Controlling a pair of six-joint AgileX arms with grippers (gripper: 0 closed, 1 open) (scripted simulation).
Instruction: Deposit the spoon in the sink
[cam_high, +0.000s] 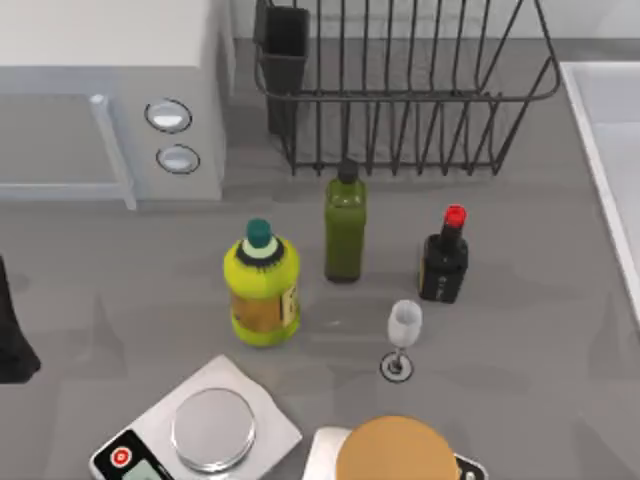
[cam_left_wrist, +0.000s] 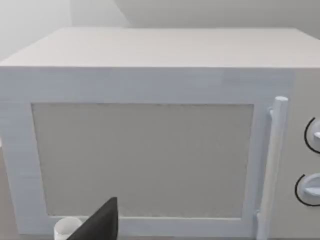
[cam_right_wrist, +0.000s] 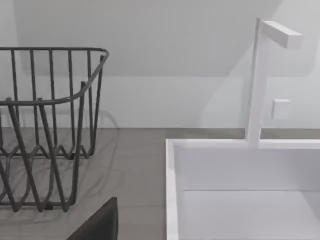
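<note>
One sink (cam_high: 612, 150) sat at the table's right edge; one microwave (cam_high: 110, 90) far left; one wire dish rack (cam_high: 400, 90) between them. Three bottles stood mid-table: yellow (cam_high: 262, 285), green (cam_high: 345, 228), black (cam_high: 444, 258). One wine glass (cam_high: 402, 335) stood just in front. Spoon: unlocated. Left arm (cam_high: 12, 335) parked at the left edge; grip state of both tools could not be told.

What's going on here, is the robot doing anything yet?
Nothing is being handled at the moment. The left arm sits at the table's left edge, its wrist camera facing the microwave. The right wrist camera looks at the sink beside the black dish rack. Bottles, a wine glass and a kitchen scale stand on the table. I can't spot a spoon.
</note>
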